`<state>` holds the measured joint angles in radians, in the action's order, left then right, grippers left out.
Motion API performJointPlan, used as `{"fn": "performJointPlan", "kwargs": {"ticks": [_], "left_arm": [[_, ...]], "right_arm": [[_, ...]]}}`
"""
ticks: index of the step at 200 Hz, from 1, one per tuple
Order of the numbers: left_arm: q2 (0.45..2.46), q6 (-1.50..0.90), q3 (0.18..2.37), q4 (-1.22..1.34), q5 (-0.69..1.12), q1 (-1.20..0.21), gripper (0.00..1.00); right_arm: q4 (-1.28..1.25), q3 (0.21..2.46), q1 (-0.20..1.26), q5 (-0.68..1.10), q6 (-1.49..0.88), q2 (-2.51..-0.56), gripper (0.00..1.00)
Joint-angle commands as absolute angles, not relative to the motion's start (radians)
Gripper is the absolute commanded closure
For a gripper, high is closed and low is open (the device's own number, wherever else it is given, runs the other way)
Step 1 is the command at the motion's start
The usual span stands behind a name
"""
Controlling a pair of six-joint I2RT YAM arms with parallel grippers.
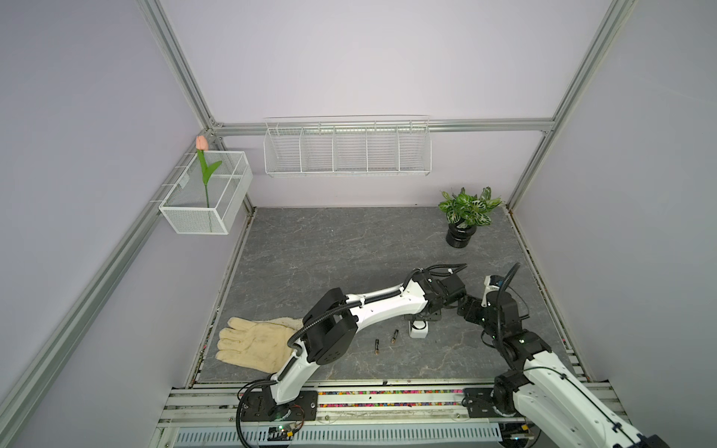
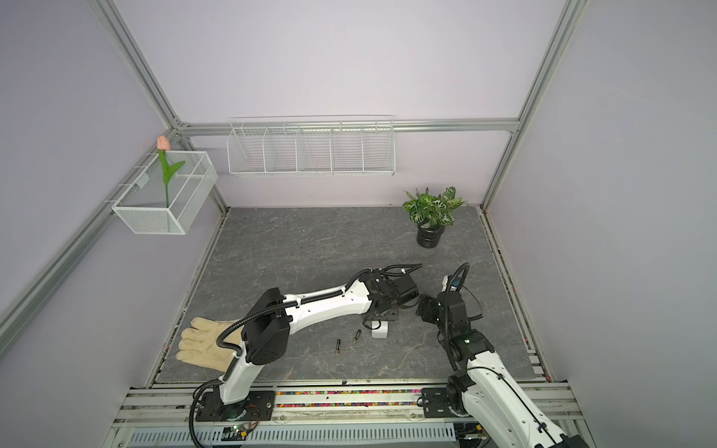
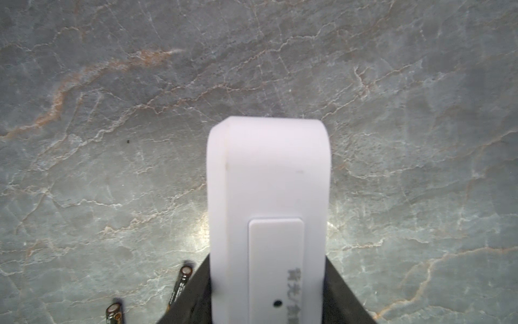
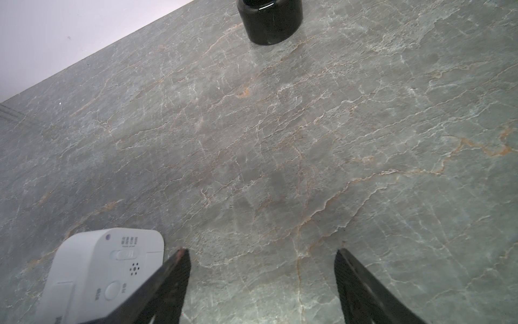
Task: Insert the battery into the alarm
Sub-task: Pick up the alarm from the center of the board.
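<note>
- The left gripper (image 3: 267, 256) clasps the alarm (image 3: 269, 174) by its sides, a grip seen best in its wrist view.
- The right gripper (image 4: 260, 252) is spread wide; its wrist view shows the alarm's buttoned face.
- Two batteries (image 1: 376, 346) lie on the table (image 1: 329, 263) beside the alarm.

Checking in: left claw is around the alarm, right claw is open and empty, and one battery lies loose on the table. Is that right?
Not quite. Two batteries lie loose on the table, not one; a top view shows both. The rest holds: the left claw is around the alarm, and the right claw is open and empty.
</note>
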<state>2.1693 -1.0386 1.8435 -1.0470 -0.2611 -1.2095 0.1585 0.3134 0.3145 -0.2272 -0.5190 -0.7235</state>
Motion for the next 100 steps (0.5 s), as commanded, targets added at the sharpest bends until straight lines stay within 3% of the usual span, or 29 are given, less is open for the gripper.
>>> {"fn": "performJointPlan", "kwargs": {"ticks": [1,100], "left_arm": [[2.190,-1.041,1.818,-1.059,-0.267,-1.203,0.55],[2.052,-0.983,1.705,-0.929,-0.238,-1.156,0.56]], "right_arm": [[0.131,0.288,0.310,-0.230,-0.518,-0.705,0.17],[0.107,0.279,0.309,-0.209,-0.513,-0.704,0.16]]}}
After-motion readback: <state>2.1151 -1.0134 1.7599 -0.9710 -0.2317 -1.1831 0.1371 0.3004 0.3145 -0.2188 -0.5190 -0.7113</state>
